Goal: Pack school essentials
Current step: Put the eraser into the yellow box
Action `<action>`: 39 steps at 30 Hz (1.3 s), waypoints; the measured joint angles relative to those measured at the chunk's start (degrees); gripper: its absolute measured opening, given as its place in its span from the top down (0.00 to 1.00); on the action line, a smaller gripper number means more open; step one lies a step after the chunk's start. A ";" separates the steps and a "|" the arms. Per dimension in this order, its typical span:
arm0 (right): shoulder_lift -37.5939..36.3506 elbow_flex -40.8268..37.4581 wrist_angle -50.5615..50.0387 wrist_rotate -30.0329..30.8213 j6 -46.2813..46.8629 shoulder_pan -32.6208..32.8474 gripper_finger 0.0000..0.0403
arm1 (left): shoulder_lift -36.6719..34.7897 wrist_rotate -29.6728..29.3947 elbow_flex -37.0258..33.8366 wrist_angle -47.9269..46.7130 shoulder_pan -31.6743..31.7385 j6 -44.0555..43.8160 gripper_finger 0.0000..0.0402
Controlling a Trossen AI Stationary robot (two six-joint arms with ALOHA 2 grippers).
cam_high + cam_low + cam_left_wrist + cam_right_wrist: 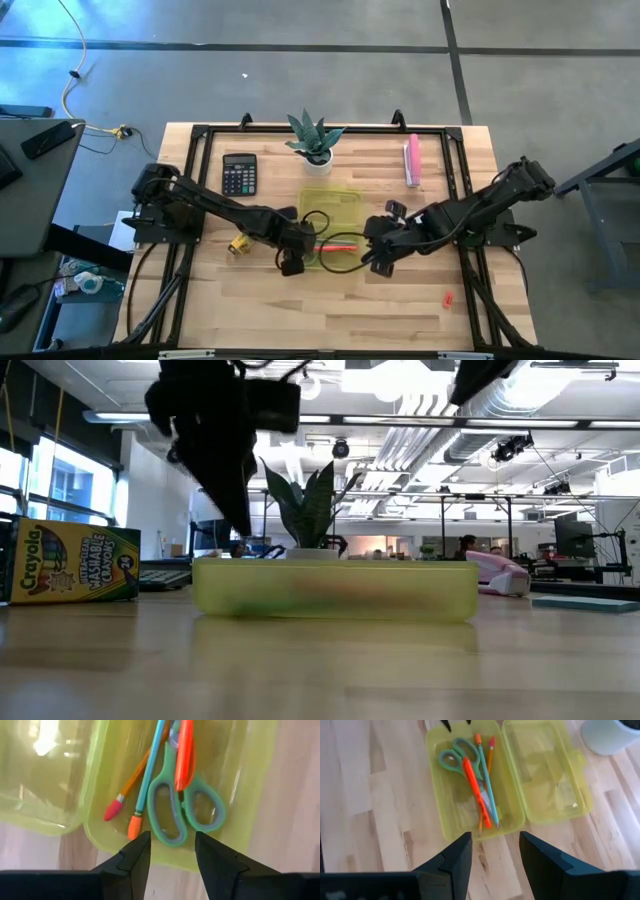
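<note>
While your left gripper (291,262) hovers spread at centre frame, the yellow-green pencil case (345,200) beside it holds green-handled scissors (177,805) and pens (482,795); your right gripper (375,258) waits parted just right; yellow crayon box (238,244) sits left.

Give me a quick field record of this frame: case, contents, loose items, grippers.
case: yellow-green plastic case, lid open flat, mid-table
contents: green-handled scissors, orange pen, teal pen, pencil
loose items: crayon box left of the case; small red piece near the front right
non-task: calculator, potted plant, pink bar
left gripper: open, at the case edge
right gripper: open, at the opposite edge
</note>
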 joint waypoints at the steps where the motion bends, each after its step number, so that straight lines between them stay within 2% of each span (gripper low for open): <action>1: 0.00 0.00 -0.56 0.01 0.76 0.37 0.62 | -0.68 -0.01 0.05 0.53 0.00 0.25 0.66; 11: 0.61 0.02 -13.17 2.99 16.52 6.49 0.62 | -10.04 -1.35 0.02 -1.48 -0.04 0.98 0.68; 18: 0.61 0.02 -17.64 3.54 29.54 12.59 0.62 | -14.84 -9.41 -0.78 -4.63 -3.22 -0.69 0.68; 24: 1.55 0.02 -21.55 2.81 40.17 17.26 0.62 | -15.03 -10.43 -5.57 -3.89 -6.44 -4.28 0.68; 31: 3.36 0.02 -24.52 0.11 50.73 21.10 0.62 | -15.00 -10.49 -14.56 1.86 -7.20 -9.26 0.69; 39: 6.58 0.02 -24.85 -4.43 61.44 23.96 0.62 | -15.03 -10.49 -17.16 3.24 -7.17 -11.06 0.69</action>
